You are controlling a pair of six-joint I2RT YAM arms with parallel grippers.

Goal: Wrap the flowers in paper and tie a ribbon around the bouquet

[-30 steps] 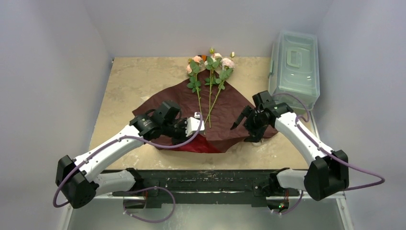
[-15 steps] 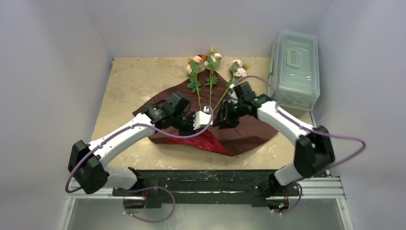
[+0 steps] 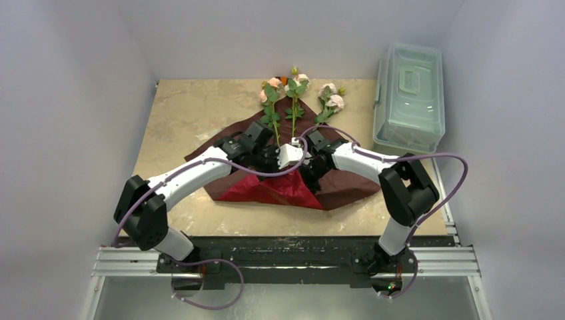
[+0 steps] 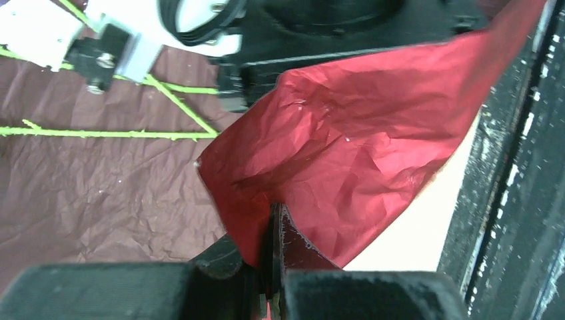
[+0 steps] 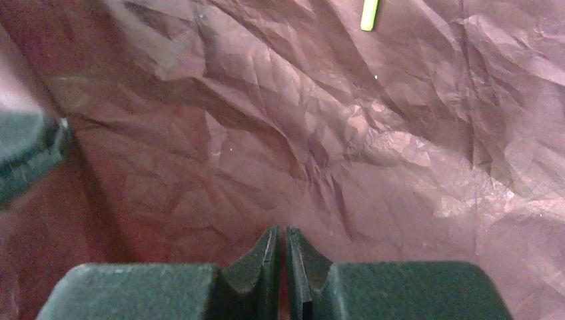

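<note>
The paper (image 3: 350, 181) lies crinkled on the table, maroon face up, its near edge turned over as a bright red flap (image 3: 278, 191). My left gripper (image 3: 293, 165) is shut on that flap (image 4: 346, 140), fingertips (image 4: 285, 230) pinching the fold. Right beside it my right gripper (image 3: 308, 173) presses onto the maroon sheet (image 5: 320, 133), jaws together with a red sliver of paper between them. The flowers (image 3: 294, 90) lie at the sheet's far edge, their green stems (image 4: 106, 134) running towards the grippers. One stem end (image 5: 368, 15) shows in the right wrist view. No ribbon or bouquet is in view.
A clear lidded plastic box (image 3: 410, 93) stands at the table's right rear. The black rail (image 3: 286, 253) with the arm bases runs along the near edge. White walls close in the left, back and right sides.
My right arm swung from the paper's right edge to the centre and its jaws closed. My left gripper carried the red flap towards the table's far side. The right-hand sprig shifted right.
</note>
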